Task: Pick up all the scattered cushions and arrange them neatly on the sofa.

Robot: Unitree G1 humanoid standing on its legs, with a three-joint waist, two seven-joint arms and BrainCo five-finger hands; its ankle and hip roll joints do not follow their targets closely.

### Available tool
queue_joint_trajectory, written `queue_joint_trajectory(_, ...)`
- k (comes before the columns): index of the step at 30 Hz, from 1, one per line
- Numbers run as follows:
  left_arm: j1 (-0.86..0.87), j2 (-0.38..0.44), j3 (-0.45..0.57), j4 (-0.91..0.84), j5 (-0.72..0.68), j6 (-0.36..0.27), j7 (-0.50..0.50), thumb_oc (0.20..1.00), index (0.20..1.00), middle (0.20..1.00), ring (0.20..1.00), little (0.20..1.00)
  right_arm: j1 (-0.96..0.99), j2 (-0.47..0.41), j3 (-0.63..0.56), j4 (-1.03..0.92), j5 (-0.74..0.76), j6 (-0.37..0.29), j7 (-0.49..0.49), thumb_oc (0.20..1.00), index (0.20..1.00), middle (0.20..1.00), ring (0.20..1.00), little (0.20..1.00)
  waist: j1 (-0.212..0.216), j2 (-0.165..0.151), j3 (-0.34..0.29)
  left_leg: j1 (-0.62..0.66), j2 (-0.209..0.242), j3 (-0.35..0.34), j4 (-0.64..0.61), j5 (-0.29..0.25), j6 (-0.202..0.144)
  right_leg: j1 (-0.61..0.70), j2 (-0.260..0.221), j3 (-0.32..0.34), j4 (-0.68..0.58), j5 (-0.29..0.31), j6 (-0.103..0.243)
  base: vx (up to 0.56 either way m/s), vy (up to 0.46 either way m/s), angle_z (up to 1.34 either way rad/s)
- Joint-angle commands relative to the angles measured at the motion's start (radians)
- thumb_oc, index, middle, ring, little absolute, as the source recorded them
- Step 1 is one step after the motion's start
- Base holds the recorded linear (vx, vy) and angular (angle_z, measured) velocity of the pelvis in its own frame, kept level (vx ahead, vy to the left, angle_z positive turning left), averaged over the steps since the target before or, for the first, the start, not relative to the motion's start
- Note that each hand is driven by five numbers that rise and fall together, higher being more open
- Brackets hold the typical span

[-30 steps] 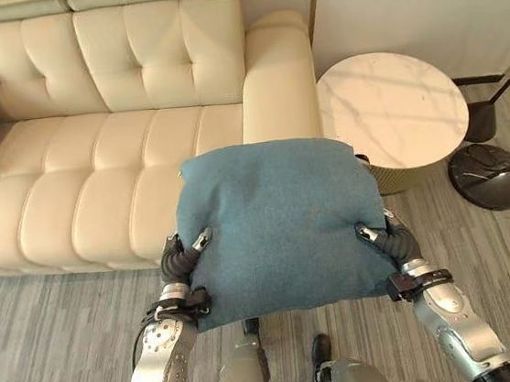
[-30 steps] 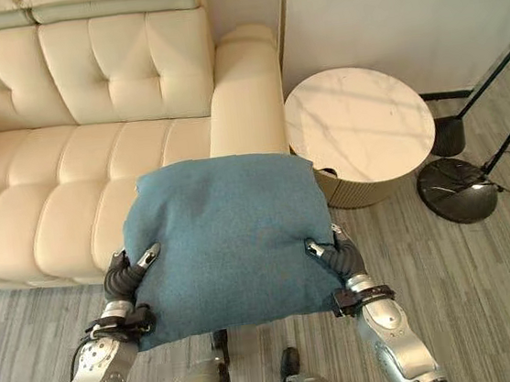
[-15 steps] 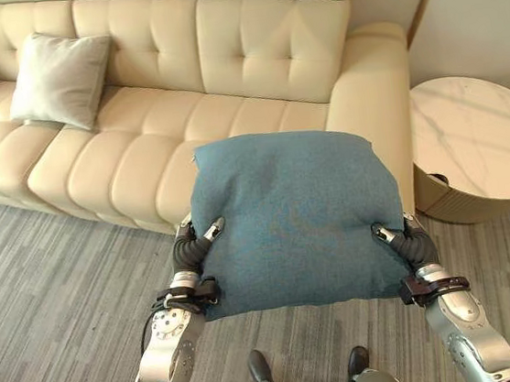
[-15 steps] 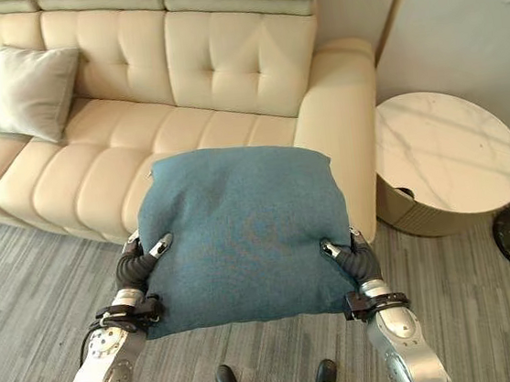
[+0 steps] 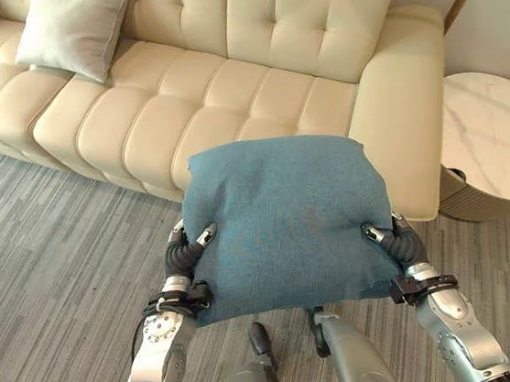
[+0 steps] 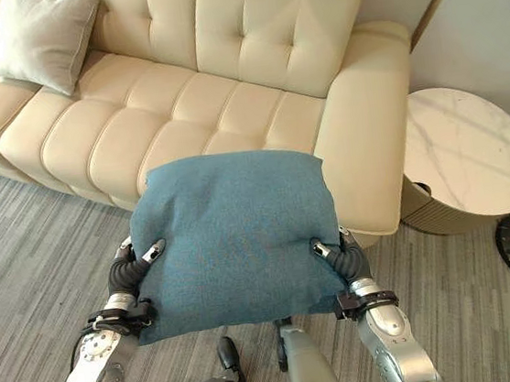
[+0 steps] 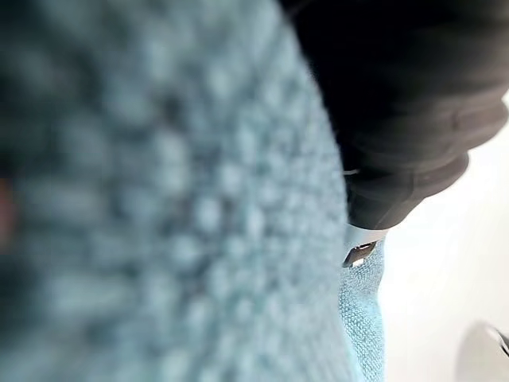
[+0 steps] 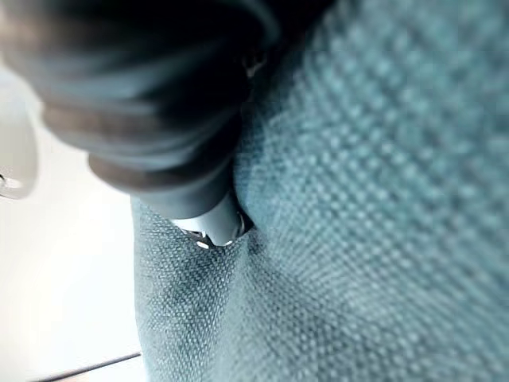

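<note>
Held item: square teal woven-fabric cushion [image 5: 286, 220], carried flat above the grey wood-plank floor [image 5: 51, 260], near the front edge of the cream tufted leather sofa [image 5: 223, 75].
Left hand [image 5: 186, 251]: thumb curled over the cushion's left edge; fingers under the fabric, gripping it.
Right hand [image 5: 397, 241]: thumb hooked over the right edge, clamping the cushion likewise.
Handling: likely light, soft and compressible; it sags little. Opposite side edges suit a two-handed hold.
Other cushion: pale grey square cushion [image 5: 76, 32] leaning on the sofa back, far left.
Beside sofa: round white marble side table [image 5: 498, 140], right.
</note>
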Motion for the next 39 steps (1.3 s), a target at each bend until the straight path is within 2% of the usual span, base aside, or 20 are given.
queue_joint_trajectory(1, -0.038, -0.016, -0.012, -0.134, 0.038, -0.096, -0.083, 0.200, 0.200, 0.200, 0.200, 0.200, -0.079, 0.017, 0.012, -0.081, 0.018, -0.092, 0.058, 0.200, 0.200, 0.200, 0.200, 0.200, -0.021, 0.010, -0.092, 0.254, -0.027, -0.042, 0.005, -0.234, -0.078, 0.111, -0.020, -0.181, -0.050, 0.088, 0.004, 0.57, -0.145, 0.56)
queue_joint_trajectory(3, -0.032, -0.024, -0.014, -0.134, 0.036, -0.095, -0.083, 0.200, 0.200, 0.200, 0.200, 0.200, -0.063, 0.017, 0.003, -0.080, 0.022, -0.096, 0.061, 0.200, 0.200, 0.200, 0.200, 0.200, -0.029, 0.013, -0.102, 0.270, -0.018, -0.048, 0.020, -0.247, -0.091, 0.134, -0.020, -0.173, -0.044, 0.093, -0.005, 0.35, -0.126, 0.25)
queue_joint_trajectory(4, -0.025, -0.031, -0.016, -0.133, 0.030, -0.096, -0.082, 0.200, 0.200, 0.200, 0.200, 0.200, -0.049, 0.008, -0.008, -0.073, 0.024, -0.099, 0.061, 0.200, 0.200, 0.200, 0.200, 0.200, -0.040, 0.023, -0.118, 0.281, 0.007, -0.041, 0.053, -0.252, -0.121, 0.156, -0.021, -0.172, -0.033, 0.093, -0.015, 0.28, -0.128, 0.27)
queue_joint_trajectory(5, -0.025, -0.031, -0.016, -0.133, 0.030, -0.096, -0.082, 0.200, 0.200, 0.200, 0.200, 0.200, -0.049, 0.008, -0.008, -0.073, 0.024, -0.099, 0.061, 0.200, 0.200, 0.200, 0.200, 0.200, -0.043, 0.020, -0.120, 0.277, 0.004, -0.043, 0.053, -0.248, -0.121, 0.155, -0.025, -0.173, -0.035, 0.096, -0.015, 0.39, -0.183, 0.46)
queue_joint_trajectory(6, -0.013, -0.032, -0.015, -0.136, 0.027, -0.095, -0.087, 0.200, 0.200, 0.200, 0.200, 0.200, -0.039, -0.005, -0.021, -0.058, 0.025, -0.098, 0.063, 0.200, 0.200, 0.200, 0.200, 0.200, -0.059, 0.036, -0.134, 0.260, 0.069, -0.004, 0.163, -0.183, -0.170, 0.205, -0.026, -0.199, -0.034, 0.081, -0.032, 0.36, -0.173, 0.64)
queue_joint_trajectory(8, -0.004, -0.029, -0.010, -0.137, 0.028, -0.093, -0.089, 0.200, 0.200, 0.200, 0.200, 0.200, -0.031, -0.025, -0.031, -0.057, 0.023, -0.097, 0.061, 0.200, 0.200, 0.200, 0.200, 0.200, -0.067, 0.038, -0.150, 0.227, 0.107, 0.009, 0.277, -0.094, -0.190, 0.258, -0.003, -0.194, -0.052, 0.058, -0.058, 0.37, -0.167, 0.48)
queue_joint_trajectory(10, -0.004, -0.035, -0.004, -0.132, 0.024, -0.093, -0.088, 0.200, 0.200, 0.200, 0.200, 0.200, -0.031, -0.046, -0.040, -0.045, 0.017, -0.097, 0.059, 0.200, 0.200, 0.200, 0.200, 0.200, -0.067, 0.022, -0.157, 0.171, 0.161, 0.048, 0.348, -0.058, -0.187, 0.306, -0.005, -0.178, -0.067, 0.026, -0.072, 0.28, -0.079, -0.24)
queue_joint_trajectory(12, -0.008, -0.036, 0.001, -0.133, 0.024, -0.086, -0.088, 0.200, 0.200, 0.200, 0.200, 0.200, -0.029, -0.051, -0.055, -0.048, 0.011, -0.099, 0.052, 0.200, 0.200, 0.200, 0.200, 0.200, -0.062, 0.004, -0.160, 0.156, 0.230, 0.099, 0.306, -0.070, -0.171, 0.330, -0.018, -0.154, -0.068, 0.007, -0.065, 0.26, 0.019, -0.65)
queue_joint_trajectory(14, -0.004, -0.024, 0.008, -0.133, 0.036, -0.078, -0.083, 0.200, 0.200, 0.200, 0.200, 0.200, -0.031, -0.051, -0.063, -0.054, 0.009, -0.098, 0.042, 0.200, 0.200, 0.200, 0.200, 0.200, -0.048, -0.007, -0.162, 0.121, 0.255, 0.056, 0.191, -0.058, -0.179, 0.356, -0.015, -0.109, -0.062, -0.021, -0.060, 0.27, 0.104, -0.39)
queue_joint_trajectory(15, -0.004, -0.024, 0.008, -0.133, 0.036, -0.078, -0.083, 0.200, 0.200, 0.200, 0.200, 0.200, -0.031, -0.050, -0.064, -0.054, 0.009, -0.098, 0.042, 0.200, 0.200, 0.200, 0.200, 0.200, -0.048, -0.009, -0.164, 0.120, 0.252, 0.057, 0.186, -0.052, -0.178, 0.353, -0.017, -0.109, -0.063, -0.018, -0.061, 0.32, 0.183, -0.34)
queue_joint_trajectory(16, 0.003, -0.023, 0.010, -0.134, 0.048, -0.077, -0.075, 0.200, 0.200, 0.200, 0.200, 0.200, -0.025, -0.047, -0.062, -0.047, 0.005, -0.097, 0.038, 0.200, 0.200, 0.200, 0.200, 0.200, -0.030, -0.010, -0.158, 0.070, 0.249, -0.035, 0.097, -0.021, -0.200, 0.388, -0.005, -0.053, -0.069, -0.036, -0.061, 0.17, 0.107, -0.80)
queue_joint_trajectory(17, 0.003, -0.023, 0.010, -0.134, 0.048, -0.077, -0.075, 0.200, 0.200, 0.200, 0.200, 0.200, -0.026, -0.046, -0.062, -0.048, 0.005, -0.097, 0.038, 0.200, 0.200, 0.200, 0.200, 0.200, -0.030, -0.011, -0.159, 0.070, 0.247, -0.035, 0.093, -0.017, -0.200, 0.386, -0.006, -0.053, -0.071, -0.033, -0.061, 0.36, 0.251, -1.57)
queue_joint_trajectory(18, 0.000, -0.024, 0.005, -0.131, 0.057, -0.082, -0.062, 0.200, 0.200, 0.200, 0.200, 0.200, -0.020, -0.043, -0.065, -0.037, -0.004, -0.098, 0.029, 0.200, 0.200, 0.200, 0.200, 0.200, -0.017, -0.006, -0.146, 0.020, 0.249, -0.128, 0.018, 0.049, -0.226, 0.426, 0.006, -0.003, -0.077, -0.047, -0.058, 0.29, 0.235, -1.81)
queue_joint_trajectory(20, -0.011, -0.023, 0.006, -0.129, 0.065, -0.092, -0.050, 0.200, 0.200, 0.200, 0.200, 0.200, -0.011, -0.039, -0.069, -0.033, -0.015, -0.098, 0.023, 0.200, 0.200, 0.200, 0.200, 0.200, -0.005, 0.006, -0.139, -0.011, 0.227, -0.192, -0.030, 0.078, -0.243, 0.449, 0.009, 0.036, -0.072, -0.059, -0.056, 0.31, 0.336, -1.27)
queue_joint_trajectory(23, 0.007, -0.019, 0.009, -0.141, 0.063, -0.093, -0.066, 0.200, 0.200, 0.200, 0.200, 0.200, -0.012, -0.027, -0.054, -0.034, -0.030, -0.090, 0.037, 0.200, 0.200, 0.200, 0.200, 0.200, -0.009, 0.026, -0.156, 0.042, 0.213, -0.167, -0.034, 0.030, -0.227, 0.455, -0.007, 0.103, -0.079, -0.043, -0.036, 0.17, 0.366, -1.30)
queue_joint_trajectory(29, 0.002, 0.010, 0.030, -0.137, 0.063, -0.101, -0.054, 0.200, 0.200, 0.200, 0.200, 0.200, -0.059, 0.014, -0.017, -0.029, -0.037, -0.075, 0.047, 0.200, 0.200, 0.200, 0.200, 0.200, 0.015, 0.003, -0.175, 0.094, 0.163, -0.068, -0.030, -0.020, -0.167, 0.428, -0.064, 0.181, -0.085, 0.000, 0.021, 0.03, 0.266, -0.99)
queue_joint_trajectory(30, -0.010, 0.019, 0.032, -0.131, 0.064, -0.104, -0.043, 0.200, 0.200, 0.200, 0.200, 0.200, -0.096, 0.025, 0.007, -0.026, -0.042, -0.070, 0.051, 0.200, 0.200, 0.200, 0.200, 0.200, 0.024, -0.007, -0.171, 0.104, 0.144, -0.038, -0.015, -0.040, -0.147, 0.405, -0.078, 0.186, -0.071, 0.022, 0.044, -0.04, 0.286, -0.77)
queue_joint_trajectory(31, -0.014, 0.021, 0.033, -0.128, 0.067, -0.104, -0.040, 0.200, 0.200, 0.200, 0.200, 0.200, -0.107, 0.031, 0.017, -0.023, -0.044, -0.070, 0.051, 0.200, 0.200, 0.200, 0.200, 0.200, 0.030, -0.011, -0.169, 0.108, 0.142, -0.022, -0.013, -0.045, -0.143, 0.396, -0.078, 0.183, -0.064, 0.026, 0.048, -0.07, 0.282, -0.71)
queue_joint_trajectory(33, -0.021, 0.041, 0.049, -0.126, 0.070, -0.110, -0.029, 0.200, 0.200, 0.200, 0.200, 0.200, -0.165, 0.055, 0.060, -0.018, -0.039, -0.075, 0.052, 0.200, 0.200, 0.200, 0.200, 0.200, 0.066, -0.023, -0.154, 0.119, 0.138, 0.031, -0.001, -0.065, -0.134, 0.370, -0.109, 0.028, -0.052, 0.054, 0.050, -0.05, 0.116, -0.77)
queue_joint_trajectory(39, -0.089, 0.069, 0.040, -0.046, 0.113, -0.114, 0.014, 0.200, 0.200, 0.200, 0.200, 0.200, -0.301, 0.060, 0.137, 0.045, -0.064, -0.071, 0.018, 0.200, 0.200, 0.200, 0.200, 0.200, 0.111, -0.015, -0.153, 0.108, 0.099, 0.012, -0.012, -0.071, -0.124, 0.385, -0.142, -0.020, -0.129, 0.095, 0.059, 0.06, 0.049, 0.01)
